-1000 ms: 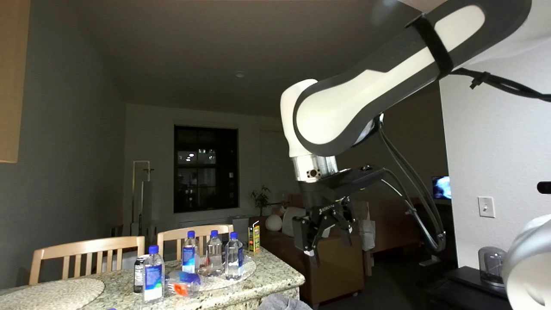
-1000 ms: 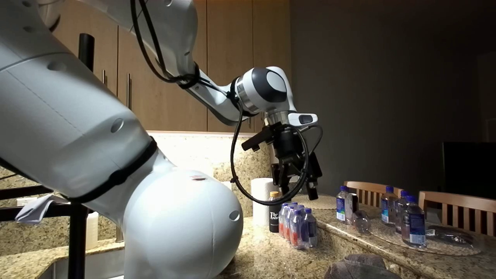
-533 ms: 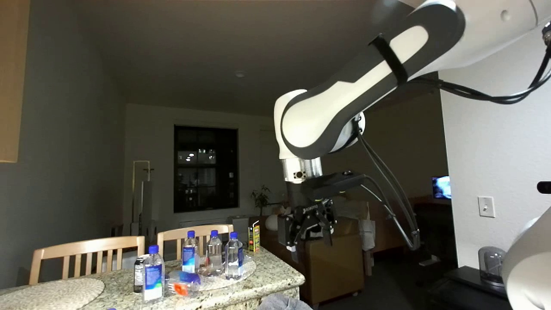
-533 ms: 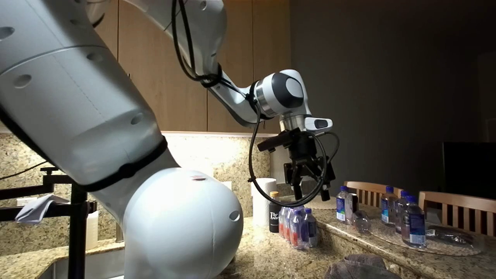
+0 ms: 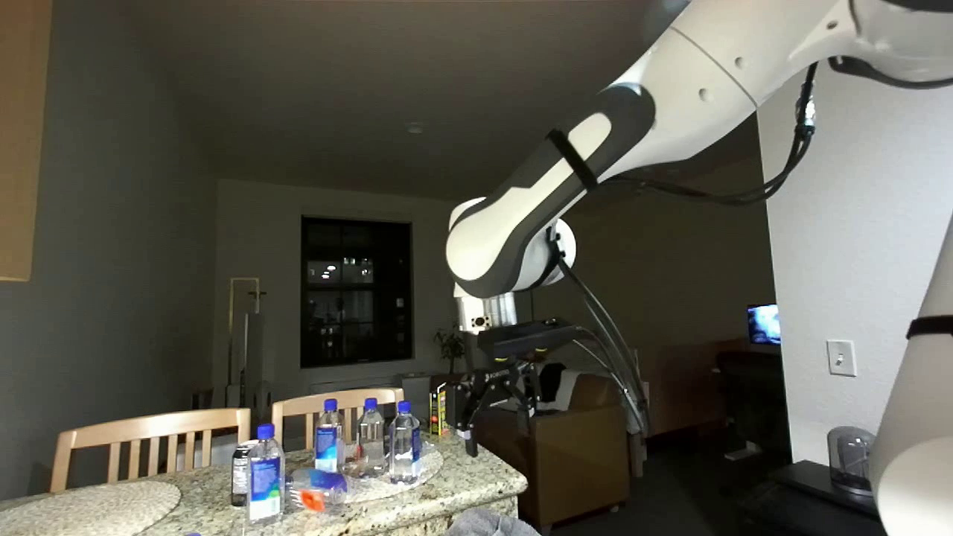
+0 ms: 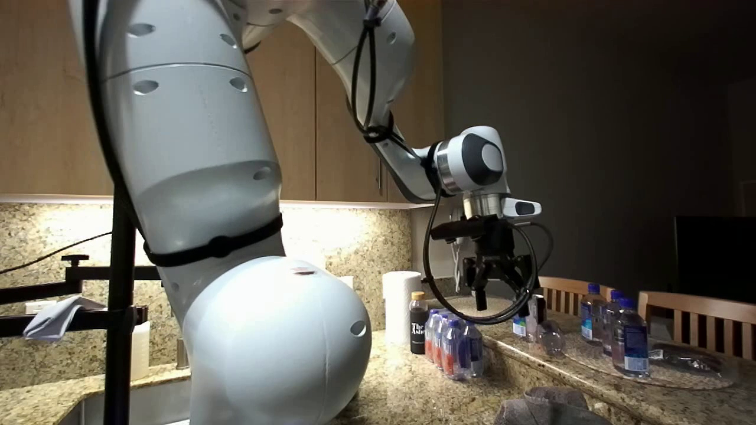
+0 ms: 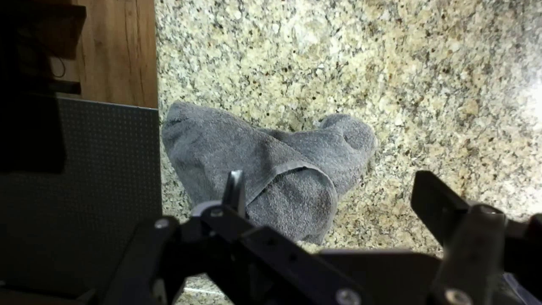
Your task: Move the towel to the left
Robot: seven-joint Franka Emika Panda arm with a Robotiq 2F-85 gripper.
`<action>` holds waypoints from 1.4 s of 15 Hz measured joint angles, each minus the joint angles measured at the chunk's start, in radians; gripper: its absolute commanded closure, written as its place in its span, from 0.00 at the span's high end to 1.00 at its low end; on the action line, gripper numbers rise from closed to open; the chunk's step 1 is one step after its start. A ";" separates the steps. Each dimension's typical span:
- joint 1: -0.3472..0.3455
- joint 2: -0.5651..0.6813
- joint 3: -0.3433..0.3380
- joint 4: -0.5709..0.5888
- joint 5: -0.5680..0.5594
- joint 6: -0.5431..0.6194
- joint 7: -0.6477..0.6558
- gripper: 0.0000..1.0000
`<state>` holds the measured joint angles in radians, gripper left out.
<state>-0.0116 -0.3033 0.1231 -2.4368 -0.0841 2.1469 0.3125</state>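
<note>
The grey towel (image 7: 237, 148) lies bunched in soft folds on the granite counter, near the counter's left edge in the wrist view. Only its top shows at the bottom of both exterior views (image 5: 491, 523) (image 6: 549, 407). My gripper (image 7: 331, 186) is open and empty, well above the counter. In the wrist view its left finger overlaps the lower part of the towel and its right finger lies over bare granite. In both exterior views the gripper (image 5: 497, 439) (image 6: 502, 304) hangs pointing down, higher than the towel and apart from it.
A raised granite ledge (image 6: 534, 369) runs beside the towel, bearing clear bottles (image 5: 404, 443) and a can (image 5: 240, 475). A pack of small bottles (image 6: 452, 348), a dark bottle (image 6: 418, 324) and a paper roll (image 6: 401, 307) stand on the lower counter. A sink (image 6: 142, 407) lies behind the arm.
The arm has swung and lowered: the gripper moved left and slightly down in an exterior view, right and down in another. It stays open. The towel has not moved.
</note>
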 measured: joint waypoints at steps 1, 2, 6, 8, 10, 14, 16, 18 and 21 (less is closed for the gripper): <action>0.000 0.035 -0.003 0.020 0.001 0.017 0.000 1.00; 0.001 0.071 -0.005 0.041 0.002 0.036 0.000 1.00; 0.005 0.209 -0.018 0.118 0.017 0.099 0.000 1.00; 0.006 0.271 -0.024 0.154 0.021 0.124 0.000 1.00; 0.007 0.328 -0.031 0.187 0.021 0.143 0.000 1.00; 0.017 0.429 -0.058 0.238 0.013 0.149 0.000 1.00; 0.021 0.468 -0.069 0.246 0.000 0.153 0.000 1.00; 0.031 0.505 -0.084 0.248 -0.017 0.170 0.001 1.00; 0.047 0.555 -0.100 0.249 -0.031 0.194 0.002 1.00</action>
<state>0.0353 0.2518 0.0231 -2.1875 -0.1152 2.3409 0.3149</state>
